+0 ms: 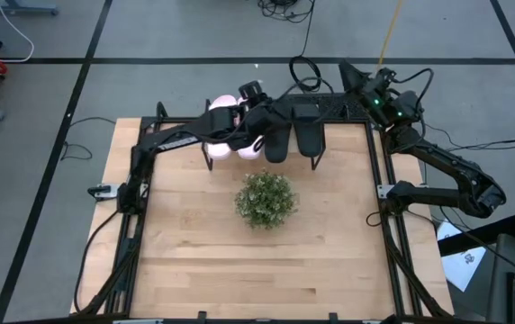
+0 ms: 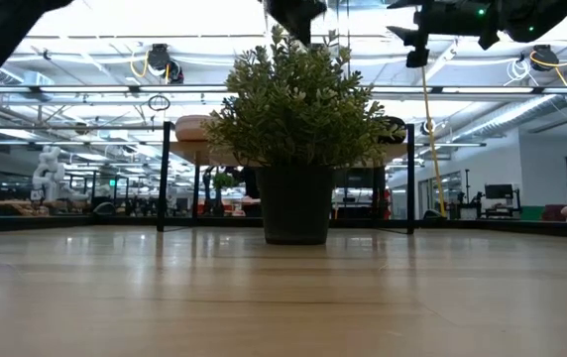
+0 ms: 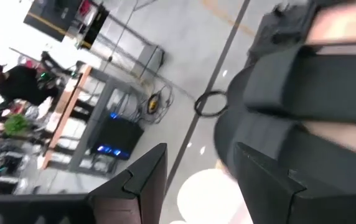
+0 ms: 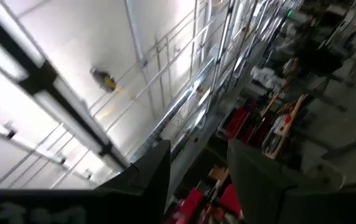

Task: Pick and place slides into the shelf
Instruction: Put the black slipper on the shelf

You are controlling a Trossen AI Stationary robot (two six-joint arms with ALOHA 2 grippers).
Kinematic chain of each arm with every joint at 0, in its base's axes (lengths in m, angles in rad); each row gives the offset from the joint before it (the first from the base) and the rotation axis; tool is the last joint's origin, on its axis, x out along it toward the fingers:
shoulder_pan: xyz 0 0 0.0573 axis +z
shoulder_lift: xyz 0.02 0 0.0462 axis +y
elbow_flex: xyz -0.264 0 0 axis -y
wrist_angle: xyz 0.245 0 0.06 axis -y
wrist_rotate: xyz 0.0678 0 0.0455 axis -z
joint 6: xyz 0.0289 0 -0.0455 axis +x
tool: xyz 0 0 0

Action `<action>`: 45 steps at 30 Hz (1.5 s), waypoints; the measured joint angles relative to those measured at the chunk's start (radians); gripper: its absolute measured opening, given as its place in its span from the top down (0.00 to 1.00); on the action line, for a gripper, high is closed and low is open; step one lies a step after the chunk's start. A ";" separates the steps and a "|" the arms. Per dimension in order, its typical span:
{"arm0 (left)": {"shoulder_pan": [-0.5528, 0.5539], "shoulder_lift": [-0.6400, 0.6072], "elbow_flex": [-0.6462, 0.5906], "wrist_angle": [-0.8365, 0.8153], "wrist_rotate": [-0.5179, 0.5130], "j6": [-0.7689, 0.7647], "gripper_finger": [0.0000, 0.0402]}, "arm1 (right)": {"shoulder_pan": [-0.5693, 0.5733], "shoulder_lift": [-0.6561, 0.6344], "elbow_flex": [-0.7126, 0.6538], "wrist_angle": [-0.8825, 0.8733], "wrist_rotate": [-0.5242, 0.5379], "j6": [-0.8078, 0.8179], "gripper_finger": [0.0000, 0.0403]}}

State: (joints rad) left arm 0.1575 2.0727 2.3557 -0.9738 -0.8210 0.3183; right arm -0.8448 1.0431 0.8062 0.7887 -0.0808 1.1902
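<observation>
At the far edge of the surface (image 1: 194,261), the shelf (image 1: 316,112) stands with the slides on its top board. Two black slides (image 1: 295,137) lie side by side. Two pink slides (image 1: 226,126) lie just beside them, partly hidden under the left arm.

The left tool (image 1: 256,93) is up over the shelf, right above the place where the pink ones meet the black ones. In the left wrist view its two dark fingers (image 3: 144,180) are spread apart with nothing between them. A black slide (image 3: 277,81) and a pale round bit of pink show close past them.

The right tool (image 1: 352,76) is high up, just past the right end of the shelf. Its fingers look spread too, and they hold nothing.

A bushy green plant (image 1: 266,199) sits in a pot in the middle of the surface, near the shelf but not touching it.

All four slides look to be on the shelf now. The step now seems to be reaching in toward the slides. To do that well, the left tool should stay spread wide and come down with care, so it does not hook a strap. Then it can close on a slide. A sideways swing could knock a slide off the edge of the board.
</observation>
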 joint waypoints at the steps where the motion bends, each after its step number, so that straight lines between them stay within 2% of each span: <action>1: -0.011 -0.018 0.000 -0.009 0.006 -0.011 0.53 | 0.000 0.000 0.000 0.003 -0.031 0.004 0.63; 7: -0.065 -0.124 0.000 -0.065 -0.043 -0.045 0.53 | 0.000 0.000 0.000 0.078 -0.357 0.006 0.63; 12: -0.089 -0.233 0.000 -0.117 -0.043 -0.152 0.53 | 0.024 -0.023 0.000 0.120 -0.647 0.004 0.63; 15: -0.095 -0.301 0.000 -0.170 -0.038 -0.234 0.53 | 0.073 -0.040 0.000 0.067 -0.795 0.002 0.63; 17: -0.099 -0.350 0.001 -0.188 -0.027 -0.294 0.53 | 0.123 -0.047 0.000 -0.045 -0.861 -0.027 0.63; 21: -0.103 -0.411 0.001 -0.230 0.004 -0.383 0.53 | 0.226 -0.047 0.000 -0.366 -0.849 -0.246 0.63; 26: -0.105 -0.444 -0.001 -0.298 0.067 -0.464 0.53 | 0.296 -0.036 -0.002 -0.692 -0.724 -0.536 0.63; 32: -0.102 -0.436 0.000 -0.334 0.069 -0.477 0.53 | 0.385 -0.031 0.000 -0.828 -0.581 -0.766 0.63; 37: -0.094 -0.421 -0.001 -0.340 0.069 -0.454 0.53 | 0.460 0.000 0.000 -0.881 -0.469 -0.867 0.63; 40: -0.087 -0.417 0.001 -0.340 0.069 -0.454 0.53 | 0.501 0.046 0.009 -0.855 -0.462 -0.872 0.63; 45: -0.080 -0.408 -0.001 -0.350 0.073 -0.454 0.53 | 0.548 0.148 0.102 -0.891 -0.407 -0.950 0.63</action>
State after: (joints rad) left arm 0.0780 1.6643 2.3543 -1.3243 -0.7480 -0.1356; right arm -0.2970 1.1910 0.9081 -0.1019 -0.4878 0.2400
